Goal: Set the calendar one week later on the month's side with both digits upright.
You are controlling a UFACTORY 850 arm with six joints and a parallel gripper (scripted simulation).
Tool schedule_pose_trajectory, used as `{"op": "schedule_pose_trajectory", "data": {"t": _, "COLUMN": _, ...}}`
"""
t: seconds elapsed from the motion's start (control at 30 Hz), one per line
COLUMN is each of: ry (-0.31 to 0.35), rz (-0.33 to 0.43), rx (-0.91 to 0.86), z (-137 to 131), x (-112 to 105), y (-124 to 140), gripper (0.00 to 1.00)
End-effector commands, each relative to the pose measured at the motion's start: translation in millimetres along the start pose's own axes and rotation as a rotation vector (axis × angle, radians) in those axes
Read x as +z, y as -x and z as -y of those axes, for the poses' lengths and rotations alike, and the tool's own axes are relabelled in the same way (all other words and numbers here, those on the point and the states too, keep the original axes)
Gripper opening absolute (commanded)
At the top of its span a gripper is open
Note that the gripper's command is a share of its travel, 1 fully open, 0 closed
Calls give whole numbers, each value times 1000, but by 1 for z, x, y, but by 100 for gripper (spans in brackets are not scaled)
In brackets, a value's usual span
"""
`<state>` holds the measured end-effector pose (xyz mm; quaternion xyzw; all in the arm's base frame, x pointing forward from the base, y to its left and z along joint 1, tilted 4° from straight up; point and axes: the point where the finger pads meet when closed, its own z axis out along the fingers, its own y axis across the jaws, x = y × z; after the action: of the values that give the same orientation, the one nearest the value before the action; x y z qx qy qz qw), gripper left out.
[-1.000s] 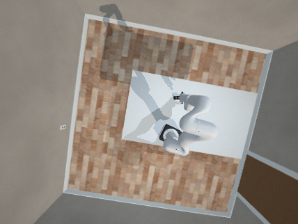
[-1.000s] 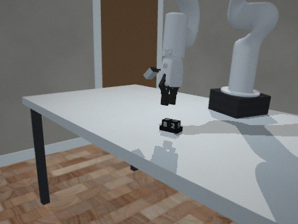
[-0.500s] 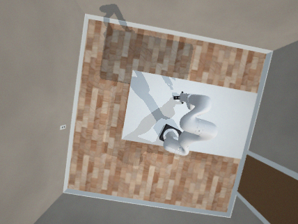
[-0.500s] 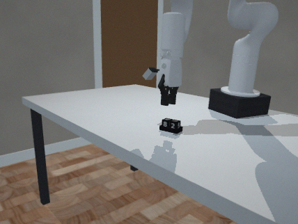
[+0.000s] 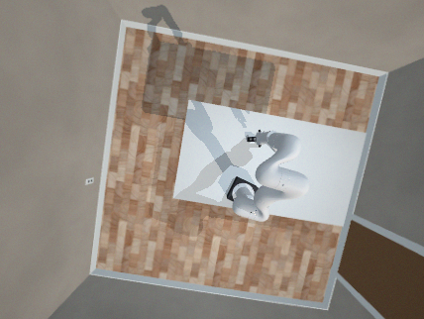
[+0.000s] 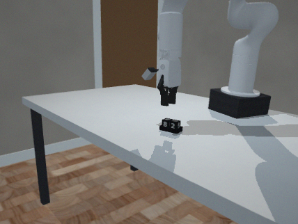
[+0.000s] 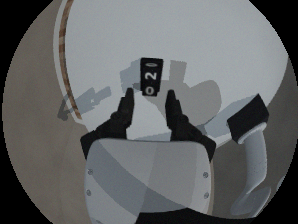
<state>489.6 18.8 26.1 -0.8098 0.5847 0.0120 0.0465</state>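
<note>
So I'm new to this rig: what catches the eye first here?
The white arm reaches down over the table, its dark end effector partly open and empty, hanging above the calendar. That small black calendar stands alone mid-table, showing 8 and 2 in the exterior view. The arm's black base sits to the right.

A plain, bare room was shown, like a small test room or office. A white table [image 6: 104,115] on dark legs was set on wood parquet flooring [image 5: 149,238], enclosed by grey-beige walls [image 6: 45,62], white skirting and a brown door [image 6: 129,42].
</note>
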Motion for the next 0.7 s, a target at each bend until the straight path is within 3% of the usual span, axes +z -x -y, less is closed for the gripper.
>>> {"op": "schedule_pose_trajectory", "data": {"t": 0.0, "ry": 26, "rz": -13, "rx": 2, "z": 1, "x": 0, "y": 0, "gripper": 49}}
{"op": "schedule_pose_trajectory", "data": {"t": 0.67, "ry": 26, "rz": -13, "rx": 2, "z": 1, "x": 19, "y": 0, "gripper": 49}}
